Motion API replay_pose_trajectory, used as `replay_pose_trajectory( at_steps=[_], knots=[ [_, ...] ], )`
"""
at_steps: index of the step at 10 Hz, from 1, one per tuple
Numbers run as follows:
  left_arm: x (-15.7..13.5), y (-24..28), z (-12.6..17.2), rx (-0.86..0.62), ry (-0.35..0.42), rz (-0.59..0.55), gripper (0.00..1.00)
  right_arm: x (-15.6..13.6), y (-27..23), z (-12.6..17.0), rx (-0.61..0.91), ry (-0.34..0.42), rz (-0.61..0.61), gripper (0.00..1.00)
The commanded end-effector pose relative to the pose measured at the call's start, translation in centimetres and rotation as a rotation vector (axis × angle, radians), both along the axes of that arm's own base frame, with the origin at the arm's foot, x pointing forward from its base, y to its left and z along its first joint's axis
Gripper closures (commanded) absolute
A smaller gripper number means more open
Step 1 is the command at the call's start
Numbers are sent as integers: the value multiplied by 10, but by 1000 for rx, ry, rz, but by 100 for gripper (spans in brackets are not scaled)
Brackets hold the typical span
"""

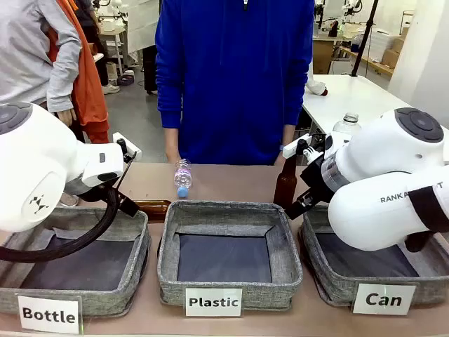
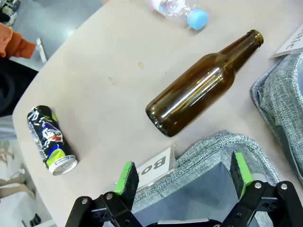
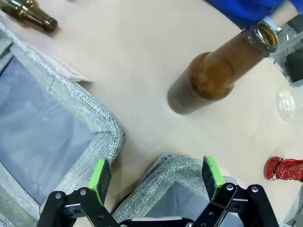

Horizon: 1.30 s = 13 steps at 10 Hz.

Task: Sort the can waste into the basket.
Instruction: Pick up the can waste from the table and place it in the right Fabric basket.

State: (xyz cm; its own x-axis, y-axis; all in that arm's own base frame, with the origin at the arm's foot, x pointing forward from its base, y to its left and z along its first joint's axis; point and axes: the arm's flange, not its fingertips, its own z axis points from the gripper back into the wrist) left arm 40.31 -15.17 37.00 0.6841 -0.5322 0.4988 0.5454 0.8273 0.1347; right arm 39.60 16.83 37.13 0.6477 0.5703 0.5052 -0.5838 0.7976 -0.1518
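The table (image 1: 151,181) carries three baskets (image 1: 229,210), two brown bottles (image 2: 203,85), two plastic bottles (image 1: 183,174), a blue can (image 2: 51,140) and a red can (image 3: 284,169)

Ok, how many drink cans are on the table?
2. The dark blue can lies on its side near the lying brown bottle; the red can sits near the upright brown bottle. More may be hidden.

left gripper (image 2: 183,169) and right gripper (image 3: 156,169) both hang with jaws spread wide, empty.
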Motion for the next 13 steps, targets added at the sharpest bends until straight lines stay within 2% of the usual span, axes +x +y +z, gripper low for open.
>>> replay_pose_trajectory(
  at_steps=[1,13],
  knots=[
    [0,0,0,0,0,0,0,0,0,0,0,0,0,0],
    [0,0,0,0,0,0,0,0,0,0,0,0,0,0]
  ],
)
